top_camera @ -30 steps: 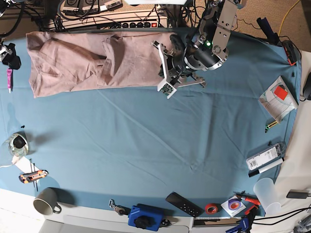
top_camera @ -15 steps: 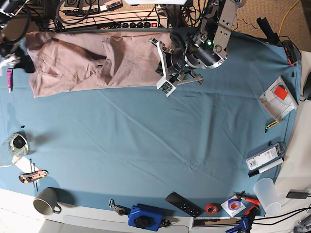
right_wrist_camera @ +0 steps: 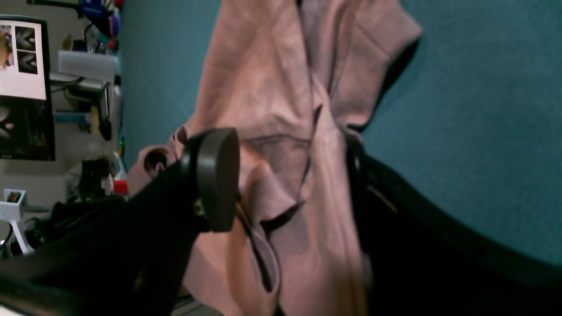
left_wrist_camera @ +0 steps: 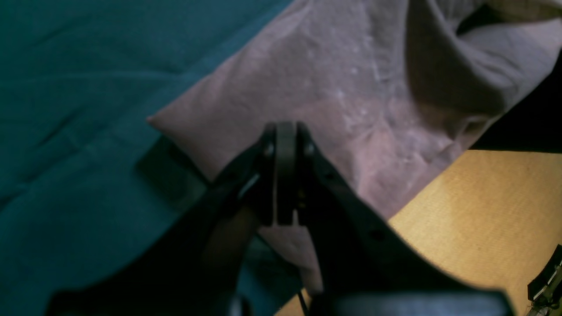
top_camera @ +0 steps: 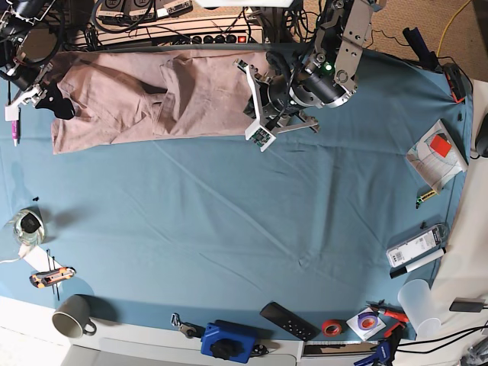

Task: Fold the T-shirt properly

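Observation:
The mauve T-shirt (top_camera: 152, 99) lies wrinkled and stretched along the far edge of the teal tablecloth (top_camera: 244, 229). My left gripper (top_camera: 257, 114) hangs over the shirt's right end. In the left wrist view the left gripper (left_wrist_camera: 285, 131) is shut just above the T-shirt (left_wrist_camera: 329, 87) near its corner, and no cloth shows between the pads. My right gripper (top_camera: 57, 103) is at the shirt's left end. In the right wrist view the right gripper (right_wrist_camera: 290, 175) stands open, with the T-shirt (right_wrist_camera: 272, 87) spread below and between its fingers (right_wrist_camera: 215, 175).
A power strip and cables (top_camera: 198, 34) run behind the table's far edge. A pink pen (top_camera: 14, 126), a jar (top_camera: 27, 229) and a mug (top_camera: 72, 324) sit at the left. A remote (top_camera: 288, 320), a blue box (top_camera: 229, 341), a plastic cup (top_camera: 422, 305) and papers (top_camera: 436, 156) line the near and right edges.
My right arm has swung in from the far left corner and its open gripper now hangs over the shirt's left end. The left arm has barely moved.

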Controlling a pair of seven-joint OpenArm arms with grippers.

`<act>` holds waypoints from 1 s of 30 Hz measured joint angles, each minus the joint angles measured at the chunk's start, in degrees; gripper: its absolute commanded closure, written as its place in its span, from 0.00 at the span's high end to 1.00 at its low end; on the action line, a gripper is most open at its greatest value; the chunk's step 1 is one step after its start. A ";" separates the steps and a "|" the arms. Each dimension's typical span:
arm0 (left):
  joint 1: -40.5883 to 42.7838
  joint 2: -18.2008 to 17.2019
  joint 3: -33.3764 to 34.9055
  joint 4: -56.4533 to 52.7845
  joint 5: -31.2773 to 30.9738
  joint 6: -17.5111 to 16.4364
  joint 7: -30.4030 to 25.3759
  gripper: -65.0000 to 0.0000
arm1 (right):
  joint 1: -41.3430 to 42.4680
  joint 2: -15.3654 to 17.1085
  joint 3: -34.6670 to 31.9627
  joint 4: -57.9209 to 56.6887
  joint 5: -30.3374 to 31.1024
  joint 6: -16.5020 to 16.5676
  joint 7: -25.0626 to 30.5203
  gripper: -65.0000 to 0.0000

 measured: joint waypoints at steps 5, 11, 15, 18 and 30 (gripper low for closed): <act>0.00 0.00 0.00 0.02 0.00 0.00 -0.61 0.00 | 0.17 0.00 0.00 0.20 -1.97 0.20 0.02 0.46; 0.02 0.00 0.00 0.02 0.00 0.00 -0.61 0.00 | 0.24 0.00 0.00 0.24 -4.76 0.11 0.07 0.15; 0.02 -0.02 0.00 0.00 0.02 0.00 -0.61 0.00 | 0.28 0.00 -0.17 0.31 -6.21 0.20 -0.37 0.00; 0.02 0.00 0.00 0.00 0.00 0.00 -0.63 0.00 | 0.28 0.00 -0.17 0.35 -6.43 0.20 -0.33 0.00; 0.24 -0.02 0.00 0.00 -0.04 0.00 -0.63 0.00 | 5.77 3.28 -0.35 -0.13 -14.08 -0.04 -3.50 0.00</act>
